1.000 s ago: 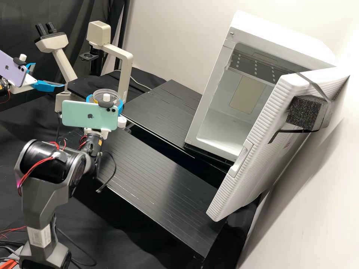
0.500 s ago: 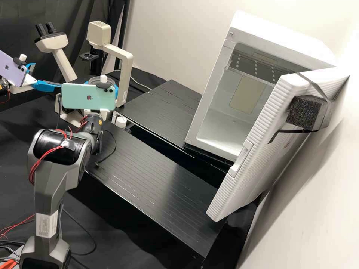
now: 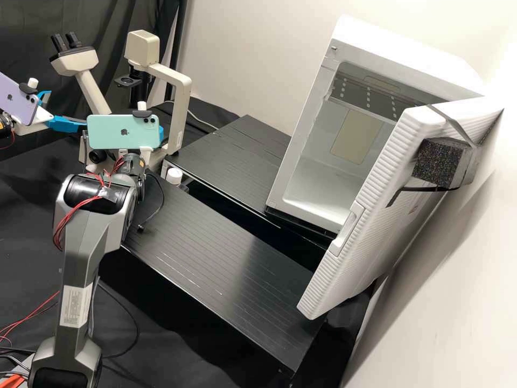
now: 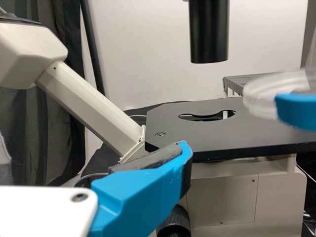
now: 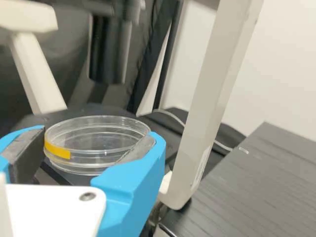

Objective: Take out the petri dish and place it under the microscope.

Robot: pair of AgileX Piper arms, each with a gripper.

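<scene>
In the high view, the right gripper (image 3: 153,137) is mostly behind its green phone, in front of the microscope (image 3: 181,110). The right wrist view has the right gripper (image 5: 97,134) shut on the clear petri dish (image 5: 94,160), which is roughly level and bears yellow tape. At the high view's left edge, the left gripper (image 3: 67,110) stands open and empty beside the microscope. In its wrist view, a blue finger of the left gripper (image 4: 98,165) lies before the black stage (image 4: 173,123) with its opening, and the blurred dish (image 4: 261,94) is at the stage's far side.
The white incubator (image 3: 315,134) stands open at the right, its door (image 3: 371,205) swung outward. Black ribbed platforms (image 3: 231,269) lie before it. The microscope's upright arm (image 5: 210,98) and black condenser tube (image 4: 210,32) rise close to the dish.
The right arm has moved its gripper and the dish left and toward the microscope; the dish has passed behind the green phone in the high view. The left gripper has barely moved.
</scene>
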